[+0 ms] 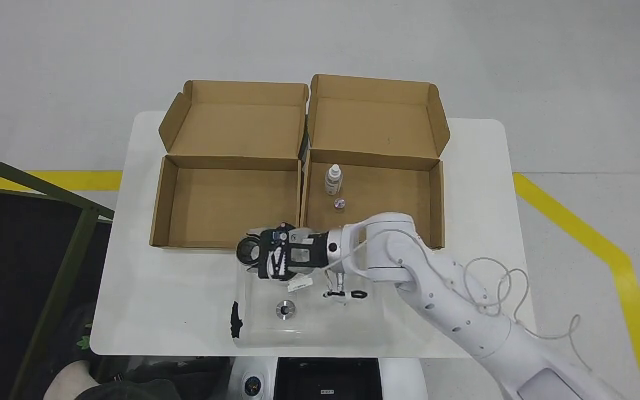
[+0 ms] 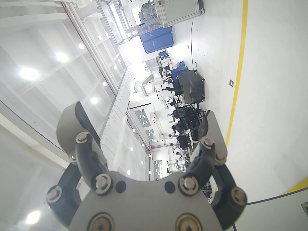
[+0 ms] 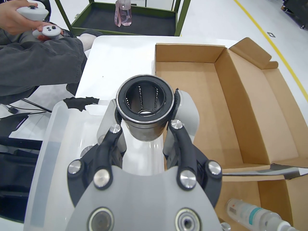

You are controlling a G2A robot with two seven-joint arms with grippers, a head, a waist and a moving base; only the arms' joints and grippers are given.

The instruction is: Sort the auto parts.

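One arm, the right, stretches across the clear bin [image 1: 262, 330], its claw [image 3: 145, 108] clamped on the black linear bearing [image 3: 145, 125] above the bin's corner nearest the left cardboard box [image 1: 225, 205]. The bearing's long axis tilts, open bore facing back at the wrist. Left claw [image 2: 143, 111] gapes wide, empty, aimed out across the room.

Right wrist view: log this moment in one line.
right gripper: shut on linear bearing | position: above clear bin, beside cardboard box | left gripper: open, holding nothing
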